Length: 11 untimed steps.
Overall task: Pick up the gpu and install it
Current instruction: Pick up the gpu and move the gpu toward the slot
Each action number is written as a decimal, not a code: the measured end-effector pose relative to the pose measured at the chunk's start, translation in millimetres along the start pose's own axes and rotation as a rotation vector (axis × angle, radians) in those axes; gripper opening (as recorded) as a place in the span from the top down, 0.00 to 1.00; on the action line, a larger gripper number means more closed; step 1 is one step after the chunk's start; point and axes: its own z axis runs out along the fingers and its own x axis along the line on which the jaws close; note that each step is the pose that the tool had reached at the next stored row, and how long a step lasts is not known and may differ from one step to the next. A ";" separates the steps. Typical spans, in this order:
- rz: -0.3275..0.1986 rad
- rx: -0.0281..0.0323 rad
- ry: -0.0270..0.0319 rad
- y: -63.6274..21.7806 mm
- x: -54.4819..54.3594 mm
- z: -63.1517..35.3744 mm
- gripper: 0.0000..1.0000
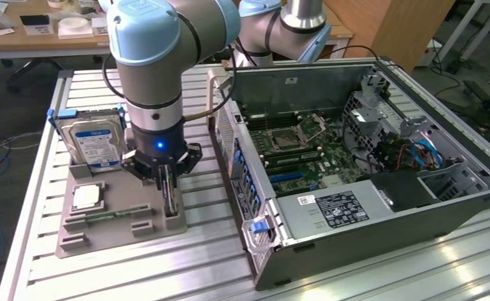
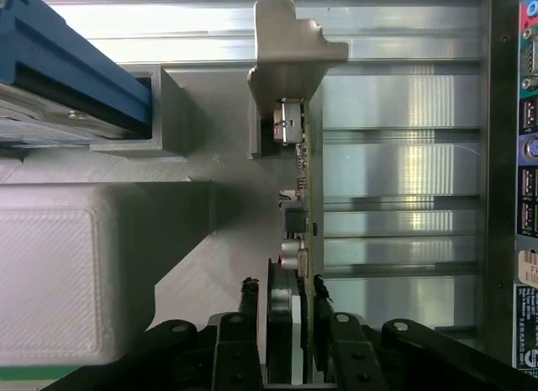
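The thin, dark circuit-card gpu (image 1: 172,199) (image 2: 307,181) stands on edge in the grey plastic tray (image 1: 103,237). Its long axis runs along the open computer case (image 1: 354,163), metal bracket toward the tray's hard-drive end. The gripper's (image 1: 170,188) (image 2: 284,292) fingers (image 2: 250,294) are spread astride it. The tray sits on a ribbed aluminium surface (image 1: 145,276); wooden desks stand beyond the case.

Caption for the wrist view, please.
Gripper at the edge-on gpu standing in the grey holder, between the hard drive and the computer case.
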 end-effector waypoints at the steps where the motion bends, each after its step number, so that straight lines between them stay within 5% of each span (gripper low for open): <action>1: 0.000 0.0000 0.0000 0.0 -0.1 0.0 0.64; 4: 0.000 0.0000 0.0000 0.0 -0.4 0.1 0.72; 11: 0.000 0.0001 0.0001 0.0 -1.4 0.4 0.72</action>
